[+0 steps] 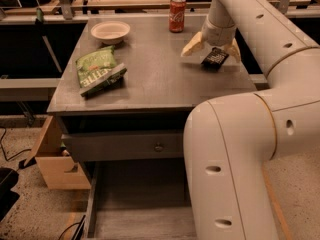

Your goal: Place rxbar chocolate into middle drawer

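I see the tool (210, 54) spread astride the chocolate bar (215, 59) by the bench's (150, 81) right edge, so next I'd pinch, lift and carry it to the open drawer (142, 209).

One rxbar chocolate (215, 59), one Kettle chip bag (98, 73), one Coca-Cola can (177, 15), one bowl (110, 32) and one gripper (210, 55), at the tabletop's (155, 81) 2 o'clock, are counted.

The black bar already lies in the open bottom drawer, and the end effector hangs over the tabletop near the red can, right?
No. The camera view shows the black bar on the tabletop, under the end effector, not in the open bottom drawer. The end effector does hang over the tabletop near the red can.
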`<state>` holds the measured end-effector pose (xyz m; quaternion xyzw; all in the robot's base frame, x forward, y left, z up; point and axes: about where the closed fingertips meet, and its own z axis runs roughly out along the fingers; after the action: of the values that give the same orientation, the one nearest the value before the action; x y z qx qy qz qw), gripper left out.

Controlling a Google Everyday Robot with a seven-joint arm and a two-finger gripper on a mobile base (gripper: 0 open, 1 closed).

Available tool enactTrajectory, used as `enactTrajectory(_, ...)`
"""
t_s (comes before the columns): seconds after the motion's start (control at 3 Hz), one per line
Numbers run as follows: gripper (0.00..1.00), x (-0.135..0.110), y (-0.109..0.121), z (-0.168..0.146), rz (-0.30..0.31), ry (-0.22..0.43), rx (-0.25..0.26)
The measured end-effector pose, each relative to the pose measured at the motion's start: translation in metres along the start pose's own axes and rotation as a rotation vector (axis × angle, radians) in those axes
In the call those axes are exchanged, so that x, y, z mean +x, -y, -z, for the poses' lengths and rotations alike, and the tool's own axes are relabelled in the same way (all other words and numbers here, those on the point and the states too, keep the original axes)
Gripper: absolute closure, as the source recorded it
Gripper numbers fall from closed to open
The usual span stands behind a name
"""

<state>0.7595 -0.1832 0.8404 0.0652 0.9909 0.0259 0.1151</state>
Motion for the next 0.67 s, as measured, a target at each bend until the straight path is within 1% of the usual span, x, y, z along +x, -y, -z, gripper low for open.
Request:
enactTrajectory(0.33, 0.0, -0.003, -0.002, -0.015, -0.02, -0.016, -0.005)
enactTrajectory(0.67, 0.19, -0.002, -0.003, -0.028, -0.033, -0.035, -0.001)
